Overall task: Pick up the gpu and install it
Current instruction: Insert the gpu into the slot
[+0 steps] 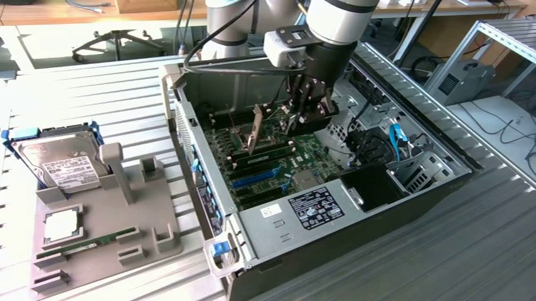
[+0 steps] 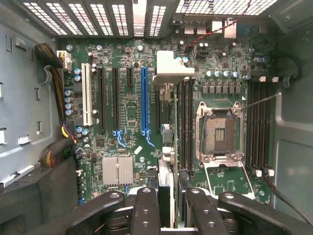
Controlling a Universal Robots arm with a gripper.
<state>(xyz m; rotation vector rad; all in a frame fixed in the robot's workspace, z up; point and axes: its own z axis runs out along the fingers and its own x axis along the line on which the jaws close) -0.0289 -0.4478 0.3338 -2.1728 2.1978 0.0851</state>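
Inside the open case (image 1: pixel 180 94), the gripper (image 1: pixel 303 119) hung over the motherboard (image 2: pixel 132 112), its fingers (image 2: pixel 146 210) clamped on the gpu (image 2: pixel 166 188). The wrist view caught the card edge-on, as a thin dark strip running between the pads toward the rear wall, with its bracket (image 2: pixel 171 71) at the far end. The card looked clear of the board, not seated. It sat between the blue slot (image 2: pixel 144 98) and the RAM slots (image 2: pixel 185 122). Whether it was lined up with the narrow black slot beside the blue 1 could not be told from that angle. The main risk, as I judged it, was misalignment: a card lowered off its slot would land its edge on small parts or on the slot's wall, and pressing then could bend the card or scar the board. A tilt in the grip would seat 1 end first and jam. The bracket also had to meet the rear opening; if it caught on the case wall, the card would cock sideways. The open CPU socket (image 2: pixel 218 129) lay close by, and any sideways slip toward it could damage it.
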